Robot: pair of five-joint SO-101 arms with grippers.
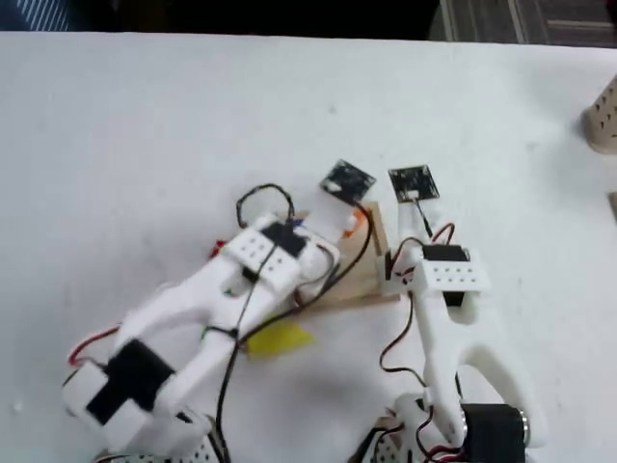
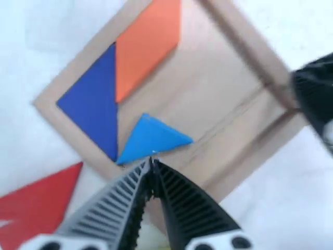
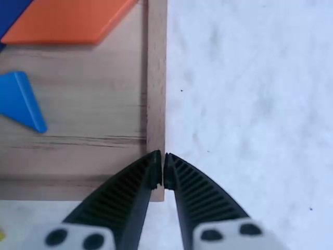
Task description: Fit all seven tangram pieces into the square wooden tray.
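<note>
The square wooden tray (image 2: 244, 44) holds a dark blue triangle (image 2: 93, 104), an orange parallelogram (image 2: 145, 41) beside it and a small light blue triangle (image 2: 153, 136). My left gripper (image 2: 152, 165) is shut, its tips at the light blue triangle's edge inside the tray. At the tray's rim (image 3: 156, 78) near a corner, my right gripper (image 3: 161, 159) is shut with nothing between its fingers. A red piece (image 2: 36, 200) lies on the table just outside the tray. A yellow piece (image 1: 280, 340) lies in front of the tray (image 1: 371, 280), under the left arm (image 1: 260, 260).
The right arm (image 1: 448, 275) stands just to the right of the tray. A beige object (image 1: 603, 121) sits at the far right edge of the white table (image 1: 145, 145). Cables hang from both arms over the tray area.
</note>
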